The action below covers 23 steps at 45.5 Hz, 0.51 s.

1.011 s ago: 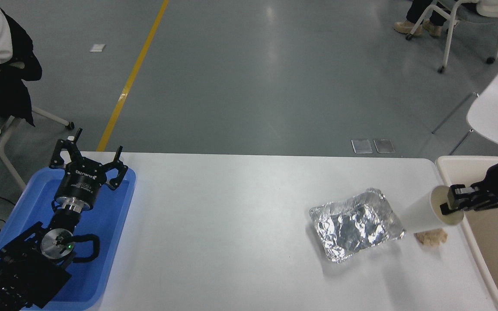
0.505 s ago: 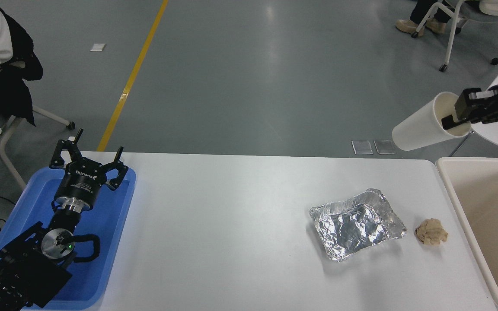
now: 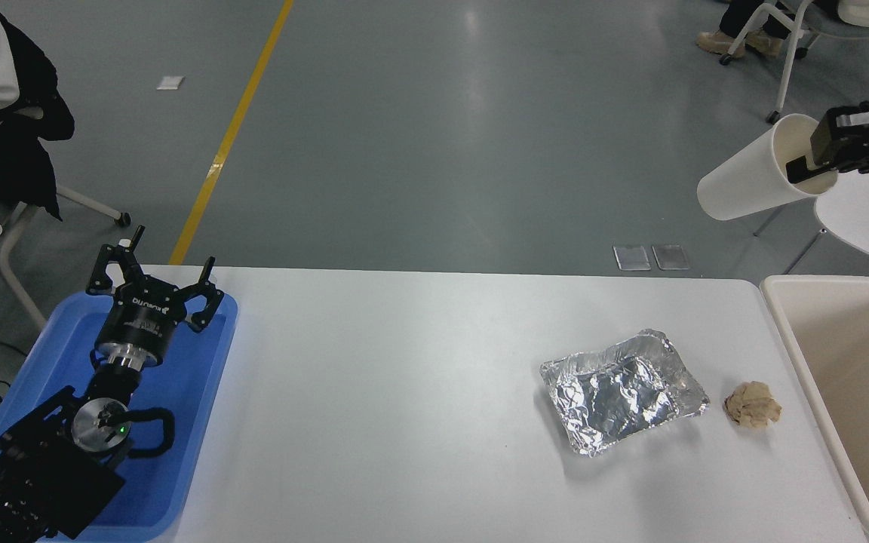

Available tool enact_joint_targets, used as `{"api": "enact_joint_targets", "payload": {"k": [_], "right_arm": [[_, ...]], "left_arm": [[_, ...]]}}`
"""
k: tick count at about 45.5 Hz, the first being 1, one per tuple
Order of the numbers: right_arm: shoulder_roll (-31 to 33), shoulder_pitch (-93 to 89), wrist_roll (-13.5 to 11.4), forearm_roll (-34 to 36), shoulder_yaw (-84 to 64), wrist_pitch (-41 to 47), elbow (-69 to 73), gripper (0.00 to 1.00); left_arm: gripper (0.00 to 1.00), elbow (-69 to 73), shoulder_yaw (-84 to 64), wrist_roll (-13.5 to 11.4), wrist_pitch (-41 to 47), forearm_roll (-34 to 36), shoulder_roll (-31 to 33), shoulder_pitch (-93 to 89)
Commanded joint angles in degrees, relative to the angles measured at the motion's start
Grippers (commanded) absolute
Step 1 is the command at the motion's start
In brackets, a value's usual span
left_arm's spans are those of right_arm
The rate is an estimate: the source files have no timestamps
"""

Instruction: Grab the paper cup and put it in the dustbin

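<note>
Head view: the right gripper (image 3: pixel 812 154) enters from the right edge, its jaws clamped on the rim of the paper cup (image 3: pixel 755 181), one jaw inside the mouth. The cup is tilted, its base pointing down-left of the jaws, held clear above the counter (image 3: pixel 404 392). The dustbin (image 3: pixel 789 339) lies below the jaws at the counter's right end. A foil tray (image 3: pixel 623 392) and a brown paper ball (image 3: pixel 753 404) lie below-left. The left gripper (image 3: pixel 155 290) is parked, jaws apart, over a blue tray (image 3: pixel 201 422).
</note>
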<state>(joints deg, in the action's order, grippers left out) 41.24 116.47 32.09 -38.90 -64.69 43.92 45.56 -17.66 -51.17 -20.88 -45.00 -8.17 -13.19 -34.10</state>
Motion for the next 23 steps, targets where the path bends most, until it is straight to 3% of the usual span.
{"api": "enact_joint_targets", "payload": {"k": [1, 10, 13, 20, 21, 23], "right_arm": [[-0.89, -20.83, -0.27, 10.76, 2.73, -1.03, -27.78, 0.00], [-2.65, -36.04, -2.11, 16.66, 2.99, -6.03, -41.60, 0.00], [-2.65, -39.12, -5.18, 16.75, 2.99, -10.42, -41.87, 0.00], [-2.04, -43.96, -21.17, 17.27, 5.27, -19.04, -41.87, 0.00], [-1.95, -46.49, -27.45, 17.71, 8.06, -21.31, -41.87, 0.00], [-1.95, -48.70, -31.72, 17.89, 10.54, -23.00, -41.87, 0.00]], "left_arm": [[1.00, -0.01, -0.07, -0.04, 0.00, 0.00, 0.00, 0.00], [1.00, -0.01, 0.02, 0.05, 0.00, 0.00, 0.00, 0.00], [1.00, -0.01, -0.07, 0.05, 0.00, 0.00, 0.00, 0.00], [1.00, -0.01, -0.07, 0.05, 0.00, 0.00, 0.00, 0.00], [1.00, -0.01, -0.07, 0.05, 0.00, 0.00, 0.00, 0.00], [1.00, -0.01, 0.02, 0.05, 0.00, 0.00, 0.00, 0.00]]}}
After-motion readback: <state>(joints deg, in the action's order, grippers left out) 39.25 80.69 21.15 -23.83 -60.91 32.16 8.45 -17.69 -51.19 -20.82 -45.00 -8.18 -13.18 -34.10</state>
